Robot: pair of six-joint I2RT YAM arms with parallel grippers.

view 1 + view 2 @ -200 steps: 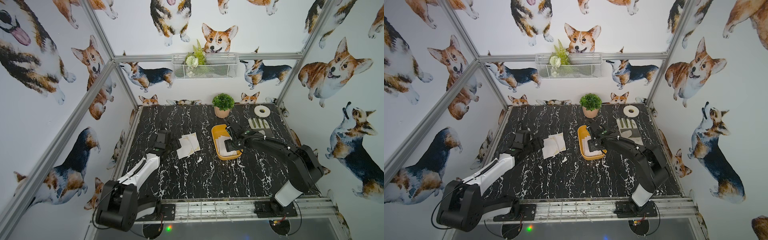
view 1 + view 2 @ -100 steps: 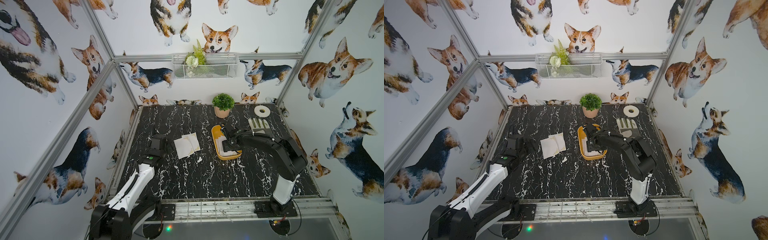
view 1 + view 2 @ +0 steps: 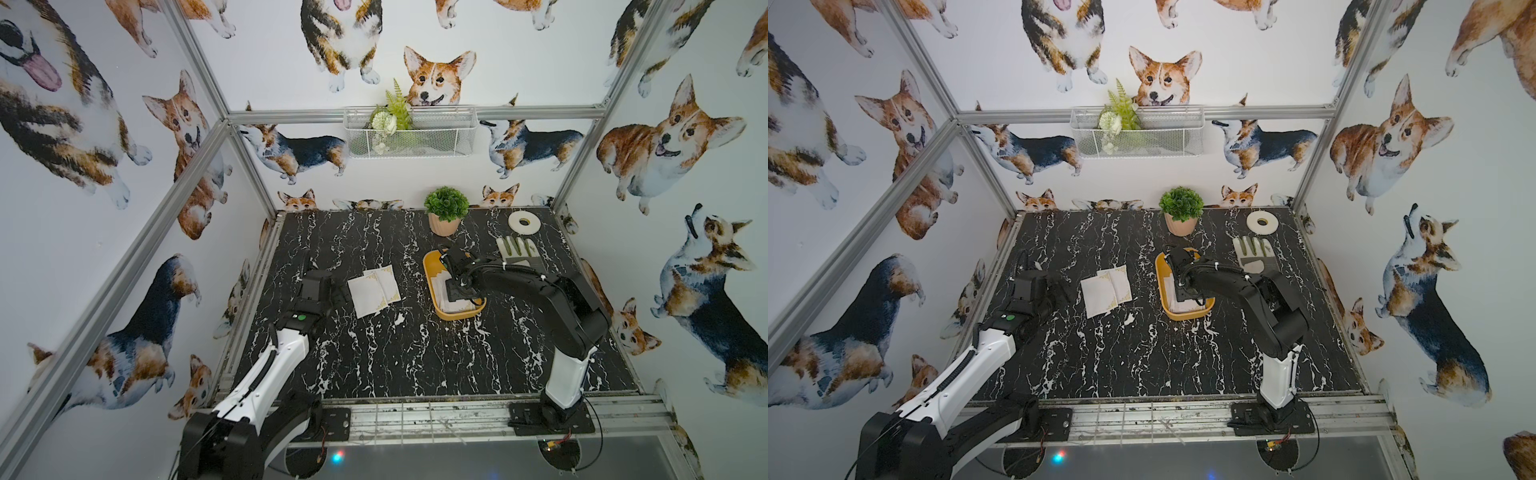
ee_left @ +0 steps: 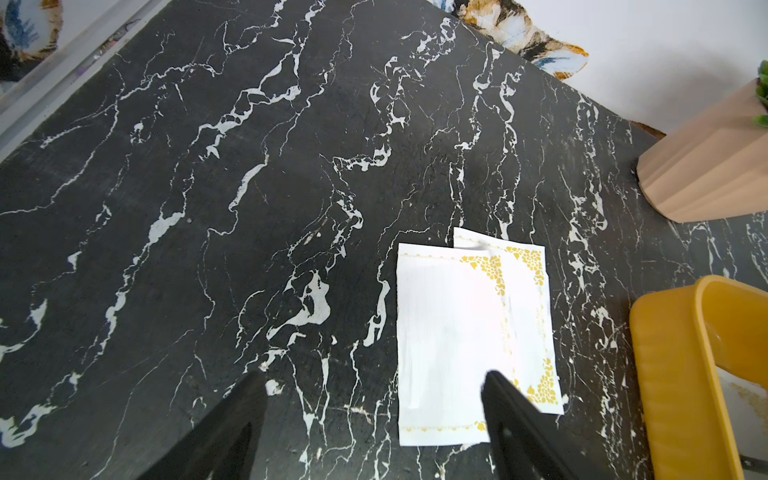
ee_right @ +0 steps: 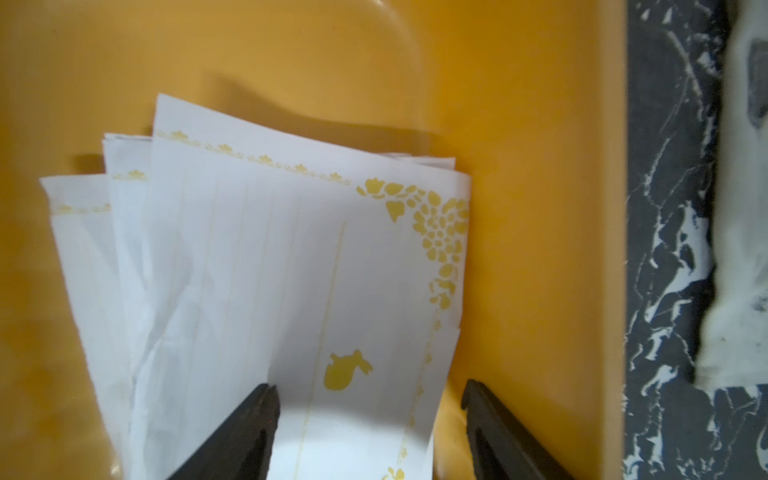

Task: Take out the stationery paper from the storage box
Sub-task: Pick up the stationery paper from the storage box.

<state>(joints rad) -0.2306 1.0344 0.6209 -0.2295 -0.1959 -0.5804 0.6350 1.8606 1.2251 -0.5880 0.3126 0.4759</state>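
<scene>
The yellow-orange storage box (image 3: 459, 314) (image 3: 1187, 314) sits right of the table's centre. A fanned stack of white stationery paper (image 5: 270, 270) with gold corners lies in it, against the box wall (image 5: 519, 166). My right gripper (image 5: 370, 386) (image 3: 457, 291) is down inside the box and open, its fingers on either side of the top sheet's edge, nothing pinched. Two more sheets of stationery paper (image 3: 374, 291) (image 3: 1106, 291) (image 4: 453, 332) lie overlapping on the table left of the box. My left gripper (image 4: 374, 378) (image 3: 336, 291) hovers just left of them, open and empty.
A potted plant (image 3: 445, 210) stands behind the box. A white tape roll (image 3: 524, 221) lies at the back right, with a white-and-grey glove (image 3: 519, 251) in front of it, close to my right arm. A white wire basket (image 3: 409, 133) hangs on the back wall.
My left gripper has drawn back a little to the left of the two sheets and its jaws have widened. My right arm's elbow has swung inward while its gripper stayed in the box.
</scene>
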